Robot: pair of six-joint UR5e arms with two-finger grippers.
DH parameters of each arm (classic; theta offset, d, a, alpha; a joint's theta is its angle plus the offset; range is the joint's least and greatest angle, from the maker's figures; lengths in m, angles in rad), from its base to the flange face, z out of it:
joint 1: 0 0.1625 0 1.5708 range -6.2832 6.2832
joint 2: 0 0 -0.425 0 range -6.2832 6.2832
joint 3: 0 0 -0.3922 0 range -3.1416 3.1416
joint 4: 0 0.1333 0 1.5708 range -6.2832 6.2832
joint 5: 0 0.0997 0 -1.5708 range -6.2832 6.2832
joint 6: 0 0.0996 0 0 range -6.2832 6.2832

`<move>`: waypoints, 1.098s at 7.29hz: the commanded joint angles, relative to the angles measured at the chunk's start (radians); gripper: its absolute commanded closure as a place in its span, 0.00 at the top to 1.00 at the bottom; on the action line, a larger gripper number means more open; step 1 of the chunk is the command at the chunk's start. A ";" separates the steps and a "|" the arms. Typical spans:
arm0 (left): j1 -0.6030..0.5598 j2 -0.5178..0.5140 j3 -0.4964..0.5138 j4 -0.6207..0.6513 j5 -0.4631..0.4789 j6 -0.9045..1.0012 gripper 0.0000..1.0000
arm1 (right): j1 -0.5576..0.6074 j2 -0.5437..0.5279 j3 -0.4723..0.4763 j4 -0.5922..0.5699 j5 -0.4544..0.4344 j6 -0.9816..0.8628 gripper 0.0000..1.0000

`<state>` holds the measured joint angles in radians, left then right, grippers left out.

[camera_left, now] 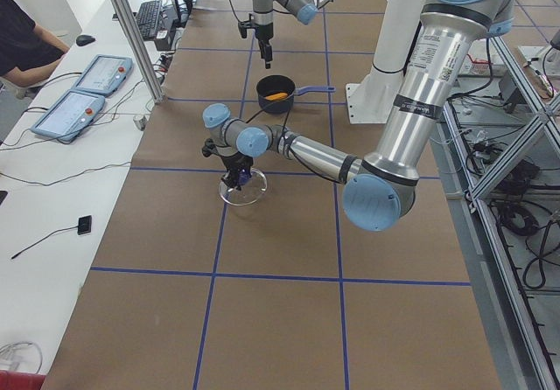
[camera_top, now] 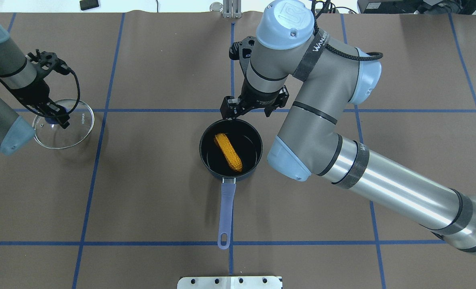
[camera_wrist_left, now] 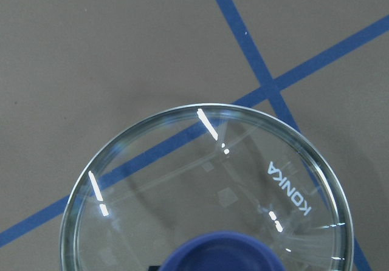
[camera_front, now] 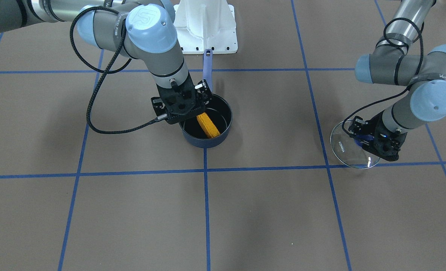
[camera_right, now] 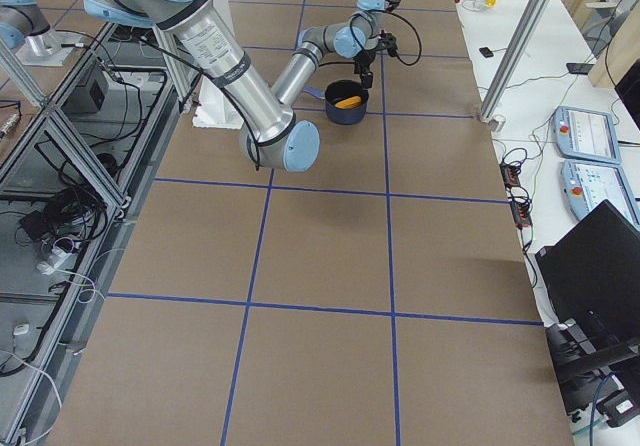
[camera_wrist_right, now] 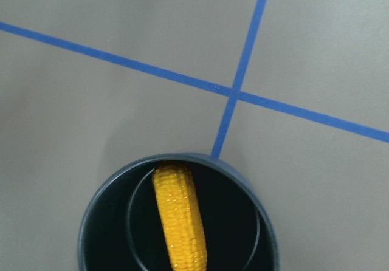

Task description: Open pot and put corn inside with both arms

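The right arm (camera_top: 322,120) is extended over the blue pot (camera_front: 204,143), and the right gripper (camera_front: 184,107) is wide open. The left gripper (camera_front: 363,140) is closed around the knob of the glass lid (camera_top: 77,132), well apart. The corn (camera_top: 228,152) is seen lying inside the uncovered pot.

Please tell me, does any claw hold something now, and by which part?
The left claw grips the glass lid by its blue knob. The right claw holds nothing; the corn lies in the pot.
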<state>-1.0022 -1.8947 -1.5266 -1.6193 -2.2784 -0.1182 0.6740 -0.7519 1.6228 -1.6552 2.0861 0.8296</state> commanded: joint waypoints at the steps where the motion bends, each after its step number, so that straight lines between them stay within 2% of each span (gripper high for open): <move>1: 0.001 0.009 0.009 -0.011 -0.007 -0.001 0.67 | 0.002 -0.009 0.003 0.000 0.000 -0.001 1.00; 4: 0.004 0.009 0.011 -0.011 -0.057 -0.011 0.78 | 0.006 -0.021 0.005 0.006 0.002 -0.001 1.00; 5: 0.004 0.009 0.000 -0.011 -0.064 -0.009 0.94 | 0.012 -0.021 0.005 0.006 0.002 -0.003 1.00; 7: -0.007 -0.007 -0.010 -0.007 -0.059 -0.009 0.98 | 0.030 -0.024 0.015 0.009 0.000 -0.001 1.00; 8: -0.048 -0.018 -0.010 -0.005 -0.055 -0.011 0.98 | 0.056 -0.046 0.022 0.009 0.000 -0.001 1.00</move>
<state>-1.0158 -1.9011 -1.5338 -1.6266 -2.3375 -0.1280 0.7042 -0.7799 1.6362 -1.6467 2.0868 0.8282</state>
